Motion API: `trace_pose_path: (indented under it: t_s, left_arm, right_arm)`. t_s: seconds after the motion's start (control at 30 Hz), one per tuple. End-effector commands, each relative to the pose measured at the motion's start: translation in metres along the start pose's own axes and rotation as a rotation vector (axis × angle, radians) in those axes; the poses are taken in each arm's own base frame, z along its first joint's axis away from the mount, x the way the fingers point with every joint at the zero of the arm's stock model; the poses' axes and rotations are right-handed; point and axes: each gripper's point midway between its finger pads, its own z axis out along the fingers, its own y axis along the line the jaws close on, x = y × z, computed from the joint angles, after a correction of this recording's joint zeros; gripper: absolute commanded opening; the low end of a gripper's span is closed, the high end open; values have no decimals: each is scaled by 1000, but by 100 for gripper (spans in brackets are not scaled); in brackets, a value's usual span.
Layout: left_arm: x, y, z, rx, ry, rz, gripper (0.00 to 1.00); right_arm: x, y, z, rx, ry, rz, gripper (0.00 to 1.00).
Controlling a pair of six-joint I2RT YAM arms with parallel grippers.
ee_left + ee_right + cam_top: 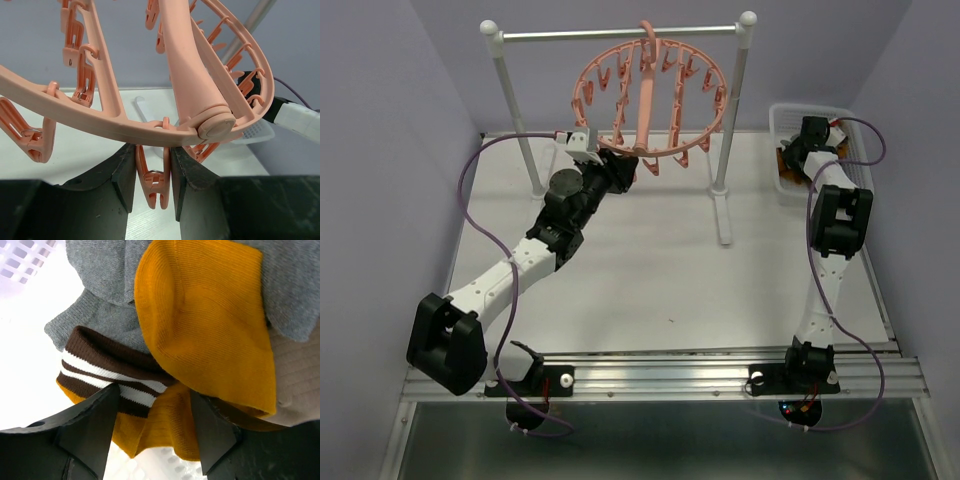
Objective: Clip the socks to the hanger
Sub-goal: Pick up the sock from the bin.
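Note:
The salmon-pink hanger [582,80] hangs by its hook from the rail. My left gripper [623,168] is at its near rim. In the left wrist view, this gripper [152,180] is shut on one dangling clip [155,192] just under the ring [75,112], a finger pressing each side. The socks [786,160] lie piled in the white basket at the far right. My right gripper [155,425] reaches down into them and is part open around a bunched fold of a mustard sock [167,432] with a brown-and-white striped cuff [100,370]. Another mustard sock [205,315] and a grey sock [100,265] lie above it.
The white-posted rail stand [620,35] stands at the back of the table, with its right foot [723,220] reaching forward. The white mesh basket [820,108] sits at the far right edge. A pale brown sock [300,380] lies at the right of the pile.

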Motion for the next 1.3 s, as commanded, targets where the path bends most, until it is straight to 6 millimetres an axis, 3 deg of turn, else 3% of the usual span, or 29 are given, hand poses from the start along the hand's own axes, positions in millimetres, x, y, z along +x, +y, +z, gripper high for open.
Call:
trace_pose_path:
  t_s: [0.0, 0.13, 0.17, 0.2, 0.23, 0.4, 0.5, 0.53, 0.67, 0.7, 1.1, 1.23, 1.27]
  left_arm:
    - [-36, -14, 5, 24, -99, 11, 0]
    - [-34, -15, 7, 26, -93, 14, 0]
    - [-36, -16, 8, 26, -97, 14, 0]
    - [-36, -16, 8, 26, -97, 15, 0]
    - [-34, -16, 9, 26, -92, 17, 0]
    - [-34, -18, 10, 30, -90, 15, 0]
    - [-34, -20, 10, 36, -89, 16, 0]
    - [-33, -20, 11, 37, -85, 15, 0]
    - [-32, -22, 11, 43, -81, 10, 0]
    - [-32, -23, 10, 47, -80, 10, 0]
    - [-33, -31, 3, 70, -72, 9, 0]
    - [-34, -33, 0, 74, -72, 8, 0]
    - [-33, -33, -1, 75, -68, 10, 0]
  right_arm:
    - [-33, 26, 3, -92, -113, 22, 66]
    - [-33, 34, 7, -140, -128, 5, 65]
    - [-25, 33, 10, -153, -114, -7, 61]
    - [-29, 37, 10, -181, -139, -13, 58]
    - [-28, 39, 10, -198, -144, -21, 49]
    - [-29, 45, -2, -263, -157, -80, 26]
    - [-42, 51, -18, -298, -193, -126, 12]
    - [-45, 51, -22, -298, -200, -137, 1]
    - [-60, 42, -46, -269, -245, -168, 1]
    - [-71, 43, -61, -273, -270, -177, 1]
    - [-84, 6, -136, -219, -337, -267, 1]
    - [-80, -8, -150, -177, -305, -358, 12]
    - [-78, -11, -151, -168, -292, -382, 21]
